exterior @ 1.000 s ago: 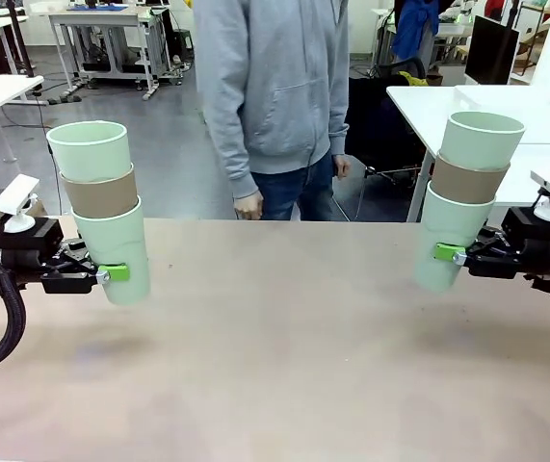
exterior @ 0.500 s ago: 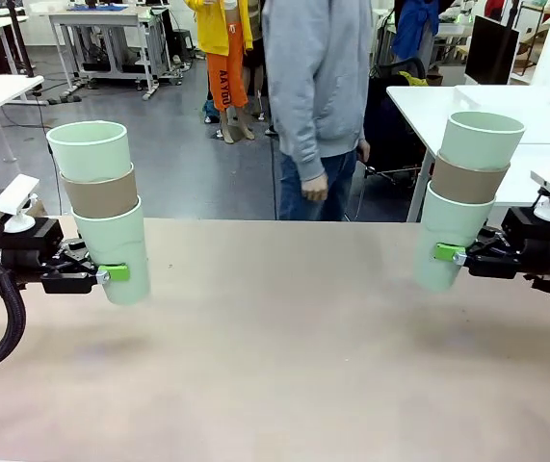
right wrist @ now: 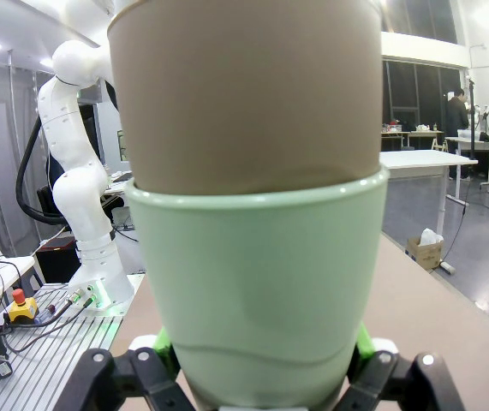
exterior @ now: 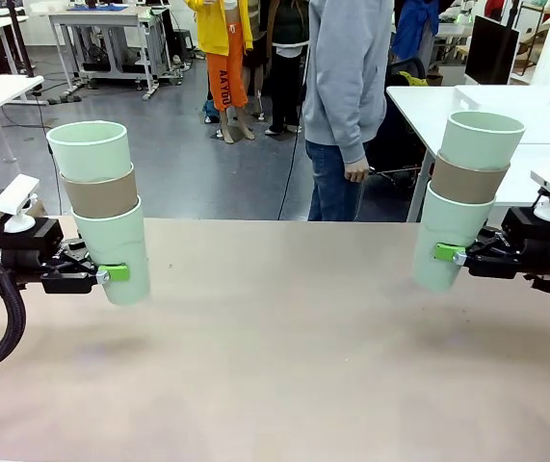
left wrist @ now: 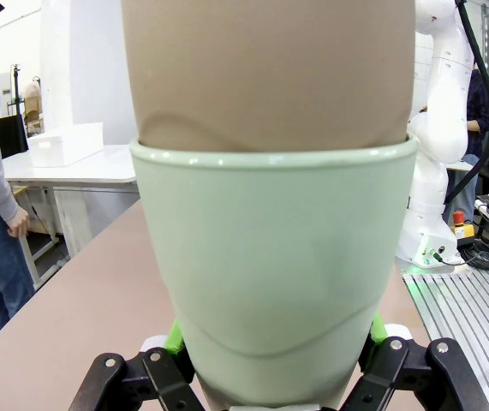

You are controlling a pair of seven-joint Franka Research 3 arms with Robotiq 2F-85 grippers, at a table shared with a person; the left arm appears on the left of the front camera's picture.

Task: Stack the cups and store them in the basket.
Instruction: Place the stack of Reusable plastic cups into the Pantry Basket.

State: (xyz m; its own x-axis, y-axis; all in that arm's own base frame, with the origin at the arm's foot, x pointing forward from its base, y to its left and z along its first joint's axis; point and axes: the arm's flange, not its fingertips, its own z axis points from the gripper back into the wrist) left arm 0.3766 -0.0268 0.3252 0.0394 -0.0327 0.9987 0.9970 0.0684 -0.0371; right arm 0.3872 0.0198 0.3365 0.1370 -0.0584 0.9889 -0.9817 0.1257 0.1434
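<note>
My left gripper (exterior: 111, 274) is shut on the bottom mint cup of a three-cup stack (exterior: 101, 192), mint, tan and mint, held slightly tilted above the table's left side. In the left wrist view the stack (left wrist: 274, 257) stands between the green pads (left wrist: 173, 338). My right gripper (exterior: 451, 253) is shut on the bottom cup of a like stack (exterior: 467, 183) above the right side; that stack (right wrist: 253, 257) sits between its pads (right wrist: 362, 342). The white basket (exterior: 520, 101) rests on a side table at the far right, and the basket (left wrist: 64, 144) also appears in the left wrist view.
The brown table (exterior: 284, 366) lies bare between the two arms. A person in a grey hoodie (exterior: 347, 87) stands beyond the far edge, right of centre, hands (exterior: 356, 173) down. White side tables (exterior: 429, 101) stand behind at right and left.
The person has walked to the right along the far side of the table. Both arms and their cup stacks have stayed still.
</note>
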